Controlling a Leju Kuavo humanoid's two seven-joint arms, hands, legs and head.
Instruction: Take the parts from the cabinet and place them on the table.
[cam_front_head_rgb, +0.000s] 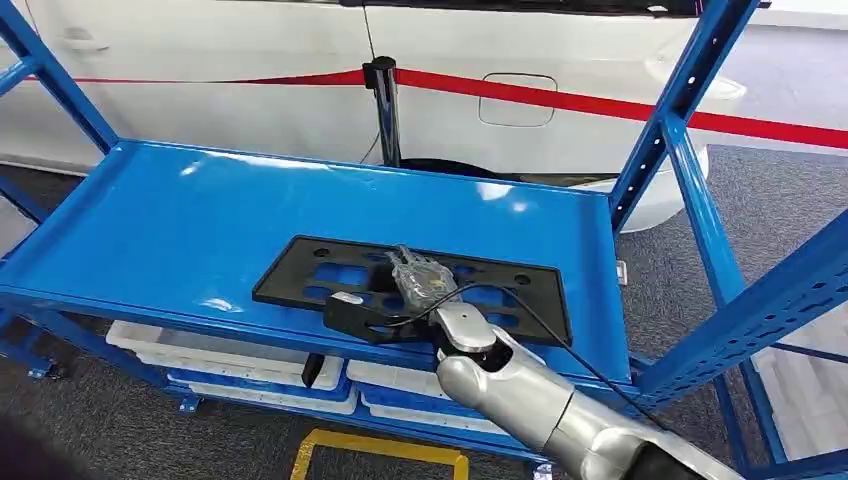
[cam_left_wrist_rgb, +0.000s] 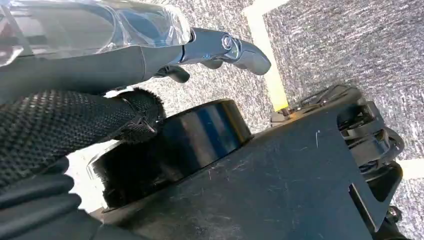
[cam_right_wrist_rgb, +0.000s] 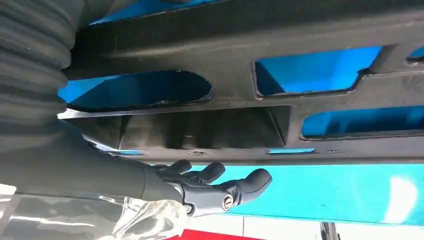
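- Plastic panel (cam_front_head_rgb: 415, 285), black and flat with cut-out windows, lies low and centre in the head view on the blue shelf (cam_front_head_rgb: 200, 220) of the cabinet, towards its front edge.
- Right robot hand (cam_front_head_rgb: 420, 278) rests over the panel's middle; in the right wrist view its fingers (cam_right_wrist_rgb: 235, 187) look spread and loosely extended beside the panel's ribbed edge, clamped on nothing.
- Left robot hand (cam_left_wrist_rgb: 220, 50) hangs over grey carpet, fingers loosely curled, holding nothing.
- Judged by look: light, stiff, thin and rather slick; it likely flexes if lifted by one end.
- Best hold seems a central rib or window rim, keeping it balanced.
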